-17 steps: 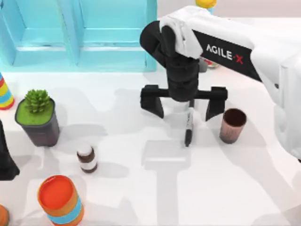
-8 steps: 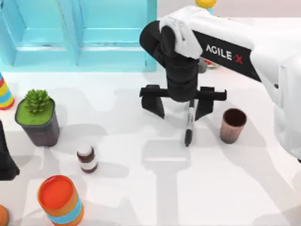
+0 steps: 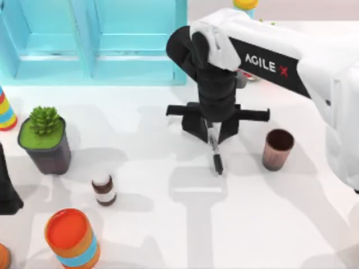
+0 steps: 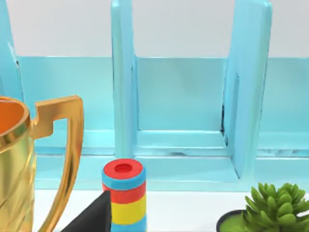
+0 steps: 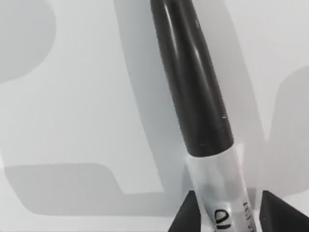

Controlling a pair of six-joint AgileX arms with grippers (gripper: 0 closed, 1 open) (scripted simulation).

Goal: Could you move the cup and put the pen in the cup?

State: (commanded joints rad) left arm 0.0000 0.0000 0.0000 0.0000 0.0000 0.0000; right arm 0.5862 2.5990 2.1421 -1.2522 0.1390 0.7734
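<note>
The white tabletop [image 3: 269,224] is taken as the carrying surface, and the cup [image 3: 277,149] as the landmark for all positions. A turquoise shelf unit [image 3: 95,39] is seen along the far edge, well to the left of the cup. The right AgileX arm [image 3: 291,61] is extended from the right side of the tabletop, past the far side of the cup. The left arm [image 3: 7,185] is noted at the left edge of the tabletop, well apart from the cup. An orange cylinder with a blue band [image 3: 72,237] stands far to the left of the cup, near the front edge. A potted succulent [image 3: 45,140] is placed far left of the cup. The cup, dark reddish-brown and tapered, stands upright with its mouth open upward. A small brown bottle with a white cap [image 3: 104,189] stands between the cylinder and the cup, nearer the cylinder. The right gripper [image 3: 213,131] is positioned just left of the cup and is clenched on the pen [image 3: 215,152]. In the right wrist view, the pen's pale label band is seen pinched between two dark fingers [image 5: 186,215], its black end [image 5: 193,82] extending beyond them.
</note>
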